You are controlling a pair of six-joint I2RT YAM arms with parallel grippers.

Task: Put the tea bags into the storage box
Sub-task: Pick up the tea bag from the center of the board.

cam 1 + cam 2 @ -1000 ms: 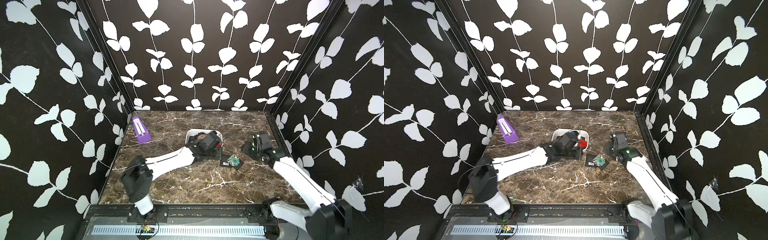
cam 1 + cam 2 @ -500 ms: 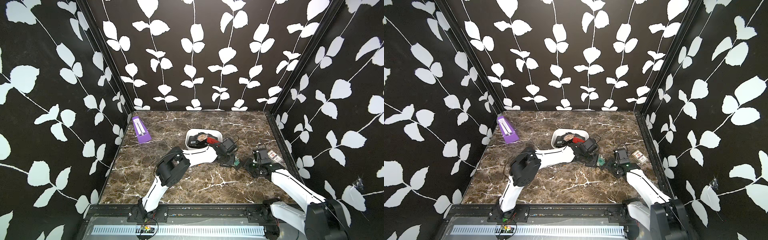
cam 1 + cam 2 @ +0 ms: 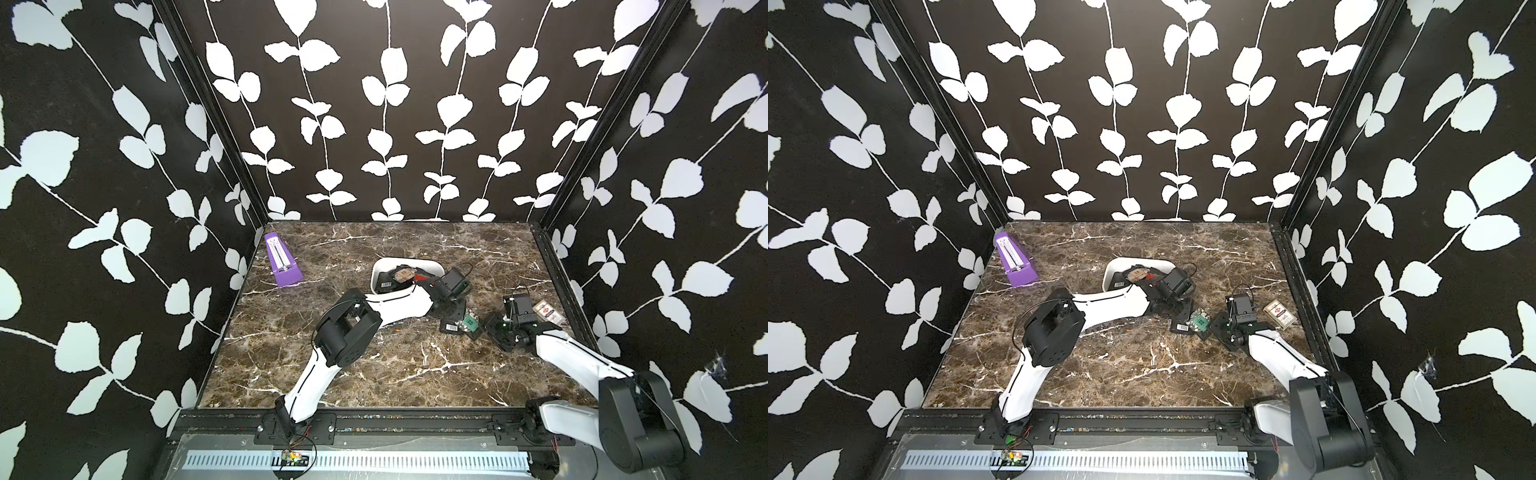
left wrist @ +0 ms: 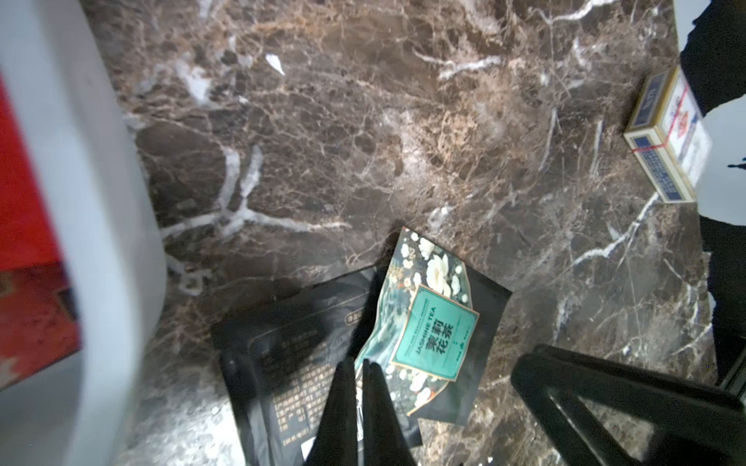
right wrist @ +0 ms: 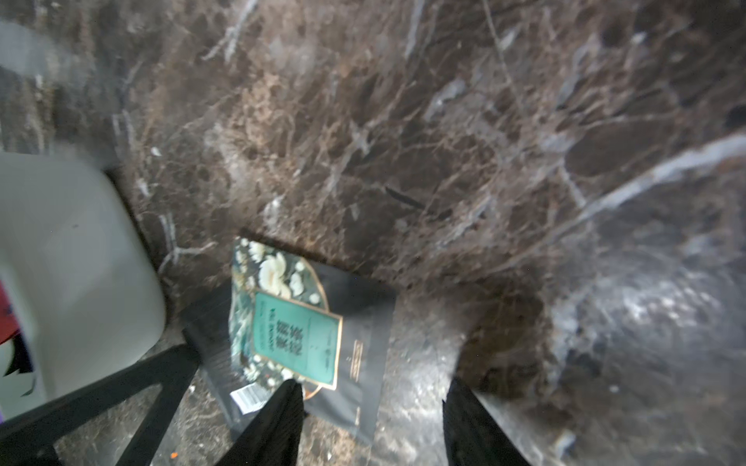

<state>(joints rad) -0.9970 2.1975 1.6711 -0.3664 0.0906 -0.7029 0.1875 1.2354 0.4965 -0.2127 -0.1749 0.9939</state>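
Jaws: left gripper [image 4: 359,365] pressed together, empty; right gripper [image 5: 371,383] spread. Both are at the overlapped flat black sachet [image 4: 282,355] and green-labelled jasmine sachet [image 4: 436,327] on the marble tabletop [image 4: 403,121], just beside the white rounded plastic storage box [image 3: 376,274]. Risk: grippers collide or shove the sachets apart. The top views show boxed sachets [image 3: 403,275].

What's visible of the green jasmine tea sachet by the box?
The jasmine tea sachet is a flat, glossy, slightly creased pouch: dark floral print, white blossoms, gold-edged teal label reading JASMINE TEA. It lies label up across a black sachet on the marble table, outside the storage box. The shut fingers of the left gripper sit at its edge; contact unclear.
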